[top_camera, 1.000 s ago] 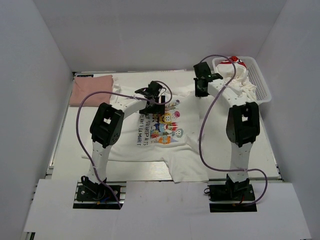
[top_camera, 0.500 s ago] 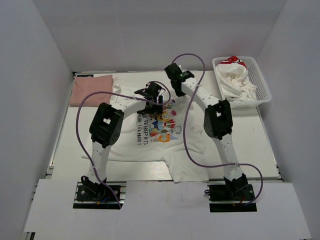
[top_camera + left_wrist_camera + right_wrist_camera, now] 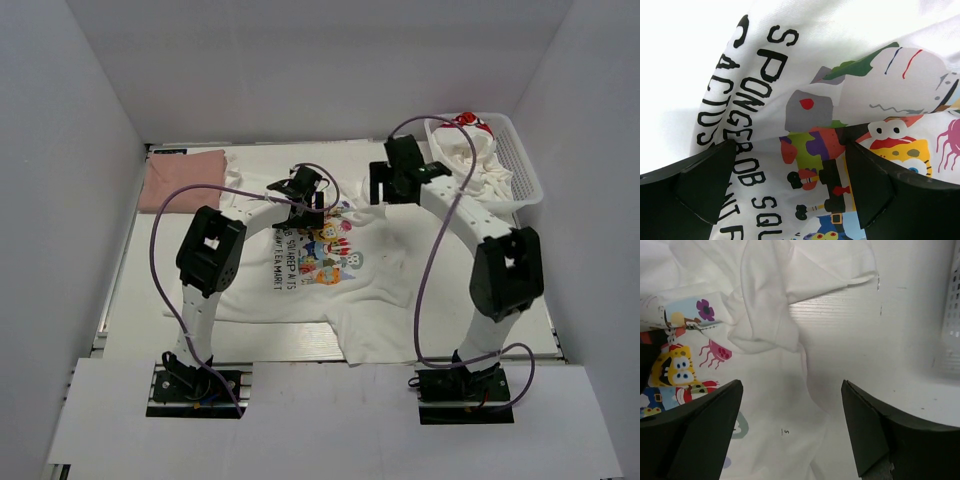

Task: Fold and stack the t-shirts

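Right arm has swung back from the middle of the table toward the basket side since half a second ago, and its right gripper [image 3: 388, 190], pinched shut then, now stands released. In the right wrist view the right gripper [image 3: 790, 390] has its fingers spread wide with nothing between them. Below it lie a bunched fold of the cartoon tee [image 3: 765, 315] and bare table [image 3: 900, 340], with the basket [image 3: 952, 300] at the right edge.

The left gripper [image 3: 305, 200] is where it was, over the upper part of the cartoon tee [image 3: 320, 270]. Its wrist view shows the left gripper [image 3: 790, 165] also spread wide, low over the print and dark lettering of the cartoon tee [image 3: 805, 105]. A ridge of cloth rises between the fingers, but nothing is clamped, and I cannot tell whether the tips touch the cloth.

The cartoon tee lies unfolded and wrinkled, print up, in the middle of the table [image 3: 530, 290], its lower edge reaching the near edge between the arm bases. The pink tee [image 3: 180, 178] sits folded at the far left corner, well apart from both grippers. More white tees [image 3: 470, 150], one with red print, are heaped in the basket [image 3: 520, 160] at the far right corner.
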Robot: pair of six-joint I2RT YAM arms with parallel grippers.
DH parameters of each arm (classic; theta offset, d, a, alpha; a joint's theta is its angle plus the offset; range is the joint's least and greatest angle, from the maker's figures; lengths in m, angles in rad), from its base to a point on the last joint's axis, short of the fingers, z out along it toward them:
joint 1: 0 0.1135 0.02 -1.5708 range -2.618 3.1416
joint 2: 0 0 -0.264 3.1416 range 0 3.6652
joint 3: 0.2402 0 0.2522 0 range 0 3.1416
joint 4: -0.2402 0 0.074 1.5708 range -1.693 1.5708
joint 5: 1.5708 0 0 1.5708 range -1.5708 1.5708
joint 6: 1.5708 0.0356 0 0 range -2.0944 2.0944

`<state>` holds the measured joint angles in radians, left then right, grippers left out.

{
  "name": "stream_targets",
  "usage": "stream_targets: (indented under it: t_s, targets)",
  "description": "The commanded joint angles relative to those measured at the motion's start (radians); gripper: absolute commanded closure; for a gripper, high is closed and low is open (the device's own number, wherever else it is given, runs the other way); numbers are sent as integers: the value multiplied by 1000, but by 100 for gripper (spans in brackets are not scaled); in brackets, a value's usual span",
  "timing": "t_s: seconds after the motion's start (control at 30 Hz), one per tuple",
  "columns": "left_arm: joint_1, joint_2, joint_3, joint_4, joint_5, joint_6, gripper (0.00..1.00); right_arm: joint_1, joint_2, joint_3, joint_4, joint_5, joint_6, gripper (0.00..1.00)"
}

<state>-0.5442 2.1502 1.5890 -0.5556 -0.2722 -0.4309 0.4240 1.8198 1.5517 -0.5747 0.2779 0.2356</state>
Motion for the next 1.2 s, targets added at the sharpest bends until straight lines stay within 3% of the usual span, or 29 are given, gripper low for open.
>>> stream_targets:
  t_s: [0.0,0.13,0.37,0.43,0.47,0.53,0.57,0.6,0.77,0.9,1.17]
  targets:
    - [20,19,-69,-121,-32,4,0,-47,-45,-169,128,-212,37,15]
    - [29,28,-69,-121,-41,14,0,-100,-47,-286,194,-341,13,13]
    - [29,28,-69,-121,-41,14,0,-146,65,-278,115,-384,37,13]
    - [29,28,-58,-121,-41,14,0,-148,56,-314,113,-394,48,20]
    - [29,28,-58,-121,-41,14,0,-154,50,-335,114,-407,54,36]
    - [29,28,-46,-121,-32,14,0,-159,36,-355,116,-421,54,53]
    - [29,39,-35,-121,-32,14,0,-159,26,-360,113,-421,62,89]
    - [29,39,-35,-121,-32,14,0,-162,21,-357,99,-418,62,100]
    - [29,39,-24,-112,-9,23,0,-160,-100,-272,-2,-310,62,100]
    - [20,39,-37,-84,56,32,0,-148,-174,-188,-261,-227,105,100]
    - [20,-21,-58,-40,134,61,0,-163,-188,-358,-363,-151,249,100]
